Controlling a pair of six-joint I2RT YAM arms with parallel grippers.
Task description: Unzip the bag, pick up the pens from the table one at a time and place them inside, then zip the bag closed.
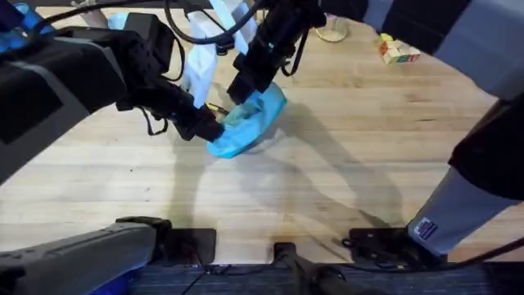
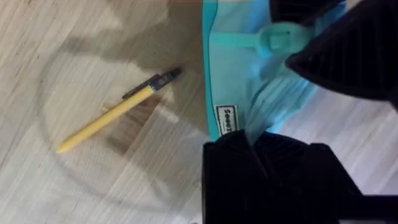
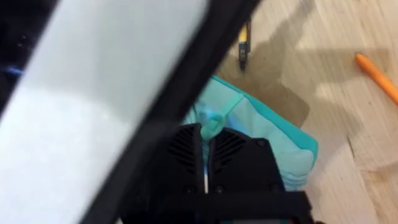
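The light-blue bag (image 1: 250,121) lies bunched near the middle of the table (image 1: 344,147). My left gripper (image 1: 211,129) is shut on the bag's near-left end; in the left wrist view its black fingers (image 2: 252,149) pinch the fabric (image 2: 242,81) by a small label. My right gripper (image 1: 243,92) comes down on the bag's far end, and in its wrist view (image 3: 206,140) it is shut on the turquoise zip pull (image 3: 210,119). A yellow pen (image 2: 112,112) with a black end lies on the wood beside the bag. Farther off lies the orange pen (image 3: 379,76).
Small coloured blocks (image 1: 399,51) sit at the back right, and a clear round object (image 1: 332,31) at the back. White parts of the arms show behind the bag. The left arm's pale link (image 3: 106,93) crosses close in front of the right wrist camera.
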